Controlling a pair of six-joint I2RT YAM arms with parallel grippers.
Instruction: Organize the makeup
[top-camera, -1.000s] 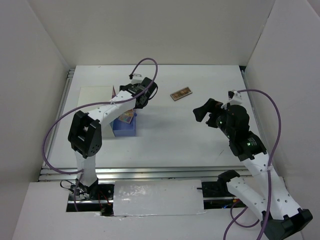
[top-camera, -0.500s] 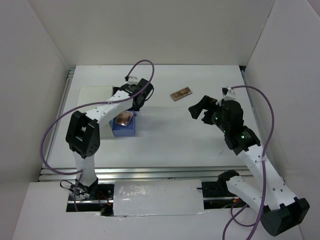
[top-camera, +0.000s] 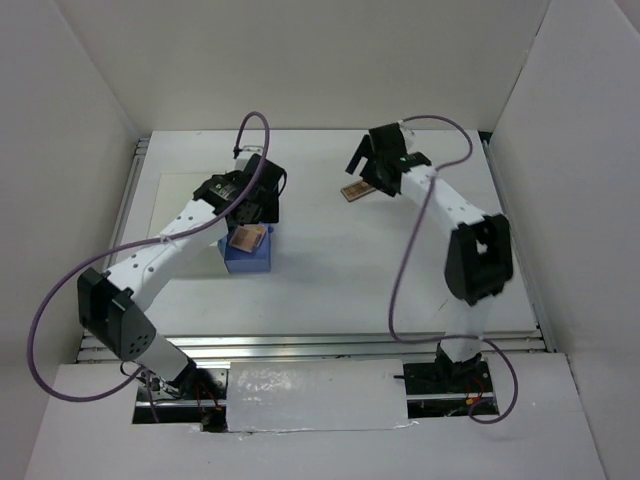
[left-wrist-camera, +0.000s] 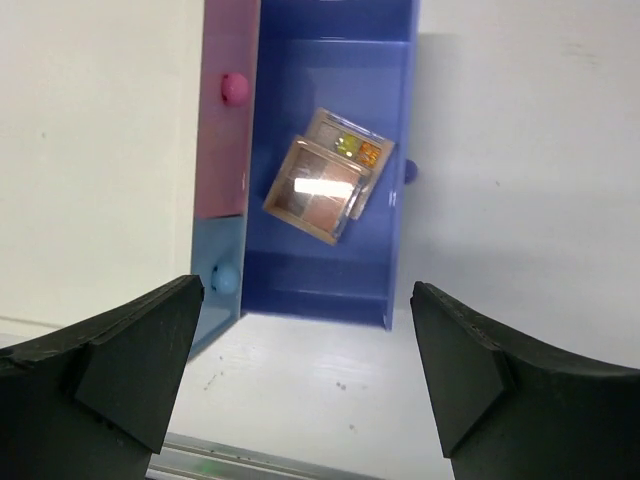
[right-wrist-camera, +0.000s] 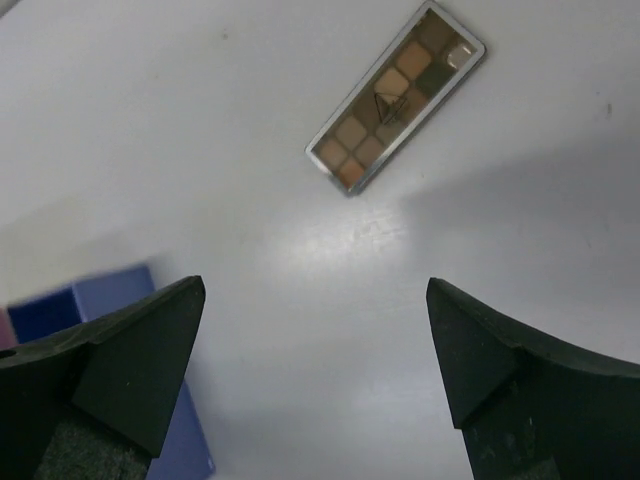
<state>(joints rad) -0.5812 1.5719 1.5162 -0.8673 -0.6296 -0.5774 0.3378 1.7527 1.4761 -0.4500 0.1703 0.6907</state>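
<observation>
One brown eyeshadow palette (right-wrist-camera: 395, 95) lies flat on the worktop (top-camera: 400, 270), well apart from the blue drawer (left-wrist-camera: 320, 60), beyond it and to its right in the overhead view. Two more are already inside that drawer: a peach palette (left-wrist-camera: 312, 190) resting askew on top of a multicoloured palette (left-wrist-camera: 358, 150), both roughly mid-drawer. The brown one looks thin, stiff and light, with a glossy lid likely to be slippery, and it sits so low that little edge is offered. The safest hold is probably across its narrow width, pinching the two long edges near the middle, with the wrist turned first, since it lies diagonally to the finger line. The right tool (right-wrist-camera: 315, 295) hangs above it, spread wide and carrying nothing, the palette ahead of the fingertips rather than between them. The left tool (left-wrist-camera: 305, 310) hovers over the drawer's far part, equally wide and empty. Beside the blue drawer a pink drawer front (left-wrist-camera: 225, 110) shows, closed.
</observation>
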